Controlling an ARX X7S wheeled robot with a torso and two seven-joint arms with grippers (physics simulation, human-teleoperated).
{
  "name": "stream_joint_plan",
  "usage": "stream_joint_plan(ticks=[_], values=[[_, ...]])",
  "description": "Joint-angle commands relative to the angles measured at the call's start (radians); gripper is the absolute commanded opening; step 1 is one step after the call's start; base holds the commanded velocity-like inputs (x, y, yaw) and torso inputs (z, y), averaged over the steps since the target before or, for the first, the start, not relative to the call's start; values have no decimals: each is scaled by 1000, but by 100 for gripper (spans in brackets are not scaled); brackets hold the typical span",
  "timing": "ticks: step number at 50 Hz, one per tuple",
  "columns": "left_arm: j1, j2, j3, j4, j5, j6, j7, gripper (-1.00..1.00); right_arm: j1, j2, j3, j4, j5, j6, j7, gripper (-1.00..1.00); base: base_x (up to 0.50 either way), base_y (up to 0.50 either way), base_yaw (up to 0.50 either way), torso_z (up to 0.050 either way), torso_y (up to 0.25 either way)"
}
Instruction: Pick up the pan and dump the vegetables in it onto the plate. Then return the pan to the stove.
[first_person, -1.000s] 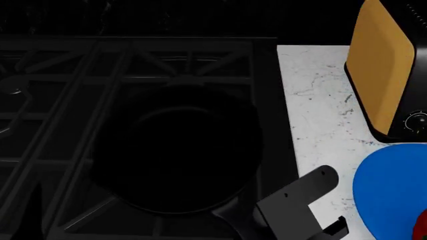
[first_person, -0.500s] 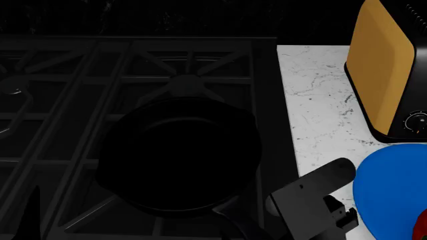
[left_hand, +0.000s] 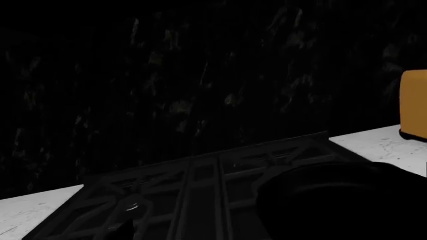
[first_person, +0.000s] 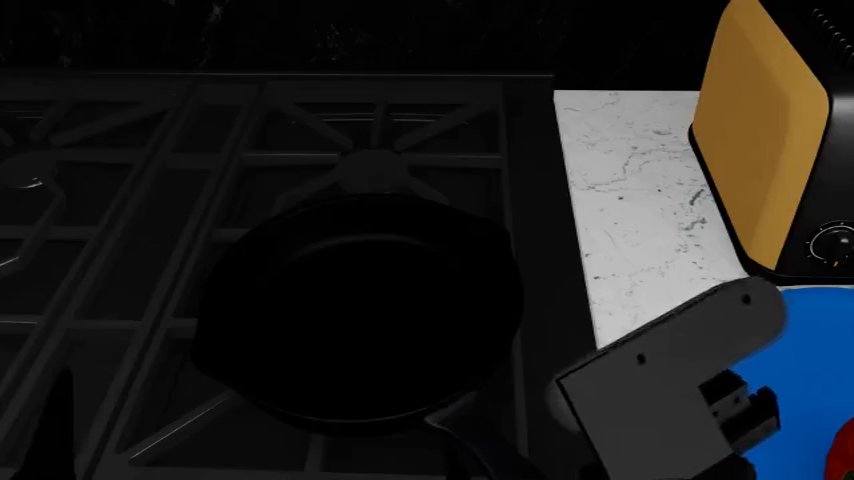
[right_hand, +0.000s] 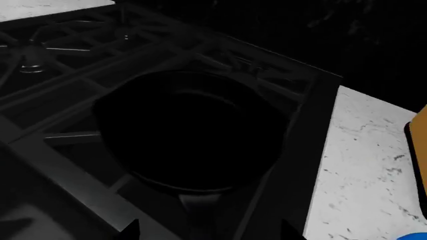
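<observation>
Now the pan (first_person: 358, 320) sits empty on the stove (first_person: 160, 180), lower centre of the head view.
My right gripper (first_person: 727, 405) has just lifted away from its handle, toward the plate (first_person: 807, 330) at lower right; fingers' spread I cannot tell. Task looks finished.

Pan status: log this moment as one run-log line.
pan: on stove, empty | pepper: on plate | right gripper: off handle, over plate edge | left gripper: tip at lower left, away from pan
</observation>
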Motion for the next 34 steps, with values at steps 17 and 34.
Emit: stream_joint_plan(ticks=[17, 34], values=[[-66, 22, -23, 19, -38, -12, 24, 100, -255, 20, 616, -307, 637, 27, 394, 100, 0, 0, 0, 0, 0], [-88, 16, -18, 23, -47, -21, 18, 100, -278, 102, 892, -266, 947, 66, 620, 100, 0, 0, 0, 0, 0]])
